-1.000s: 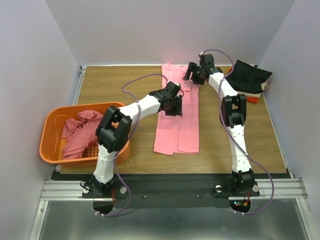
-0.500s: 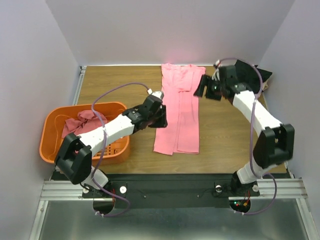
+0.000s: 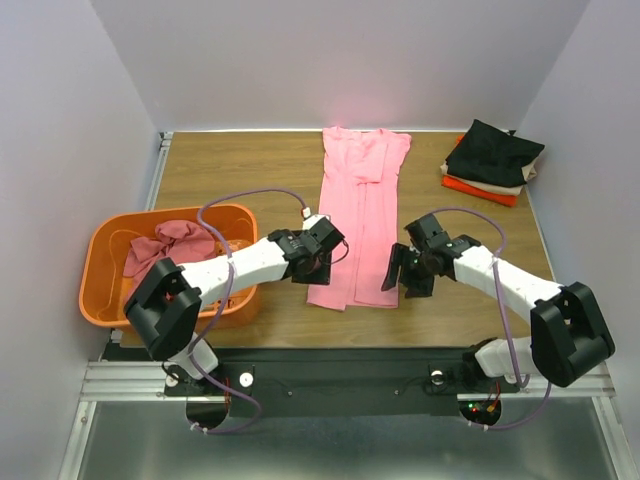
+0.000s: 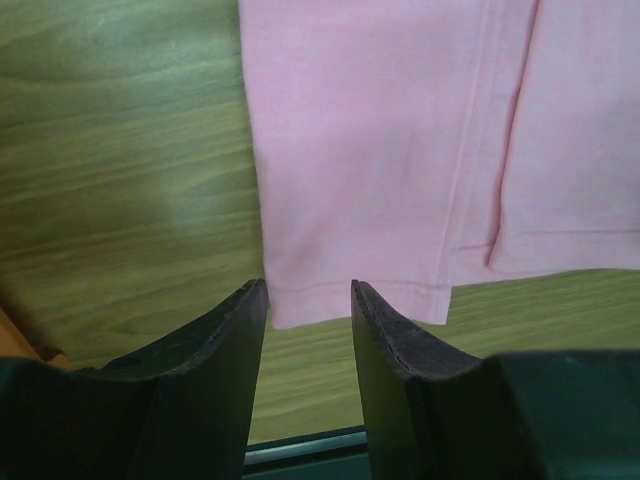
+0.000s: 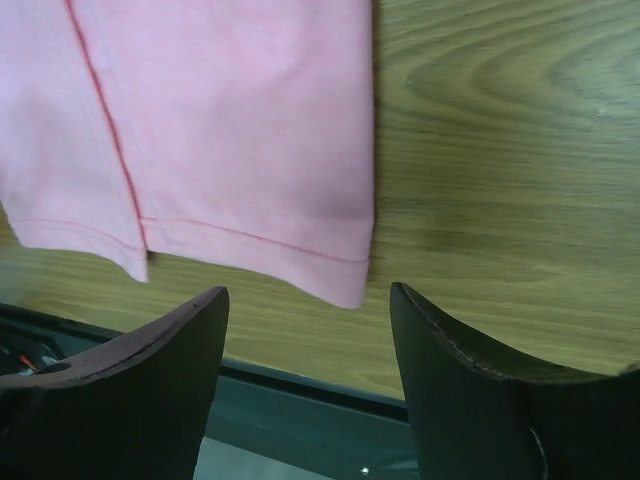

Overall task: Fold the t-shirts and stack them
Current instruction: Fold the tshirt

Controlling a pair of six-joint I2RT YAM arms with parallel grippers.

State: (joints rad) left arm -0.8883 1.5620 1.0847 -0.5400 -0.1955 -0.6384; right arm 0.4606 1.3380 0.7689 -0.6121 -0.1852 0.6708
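The light pink t-shirt lies flat on the table as a long strip, sides folded in, collar at the far end. My left gripper is open over its near left hem corner, with nothing between the fingers. My right gripper is open just beside its near right hem corner, empty. The darker rose t-shirt lies crumpled in the orange basket. Folded black, beige and red-orange t-shirts are stacked at the far right.
The basket stands at the table's left side, next to the left arm. The table's near metal edge runs just below both hem corners. Walls close in on the left, far and right sides.
Both grippers have come down to the shirt's near hem, left arm from its middle to the left corner, right arm from its far end to the right corner. The shirt lies unchanged.
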